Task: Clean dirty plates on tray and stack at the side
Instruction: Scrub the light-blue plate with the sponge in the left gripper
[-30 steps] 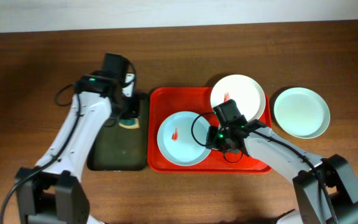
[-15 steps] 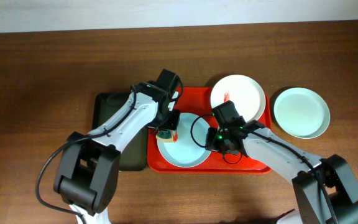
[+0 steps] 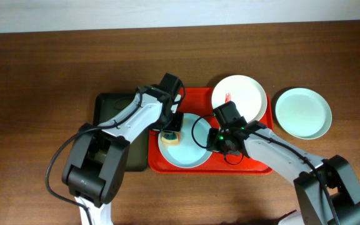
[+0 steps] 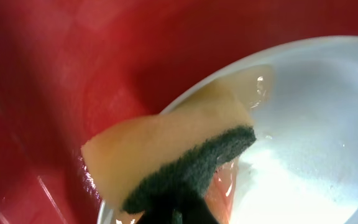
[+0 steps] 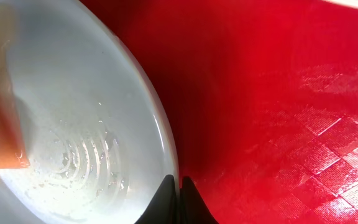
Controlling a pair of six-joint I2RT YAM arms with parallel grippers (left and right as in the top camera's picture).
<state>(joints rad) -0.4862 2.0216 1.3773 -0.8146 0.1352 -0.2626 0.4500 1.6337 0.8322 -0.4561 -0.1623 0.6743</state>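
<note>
Your tally.
- Side plate [image 3: 303, 112]: looks clean, just right of tray [image 3: 199, 103].
- Mint plate [image 3: 186, 153]: on tray, left gripper [image 3: 171, 130] clenching sponge [image 4: 166, 146] against it, right gripper [image 5: 179, 186] pinching its rim.
- White plate [image 3: 242, 94]: on tray, red-smeared, unwashed.

You have two left to stack.

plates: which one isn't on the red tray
The pale mint-green round plate on the wooden table, right of the red plastic tray; the other two lie on it.

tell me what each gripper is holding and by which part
Left gripper: the sponge, pinched at its dark green scouring side. Right gripper: the mint-green plate, pinched by its rim.
</note>
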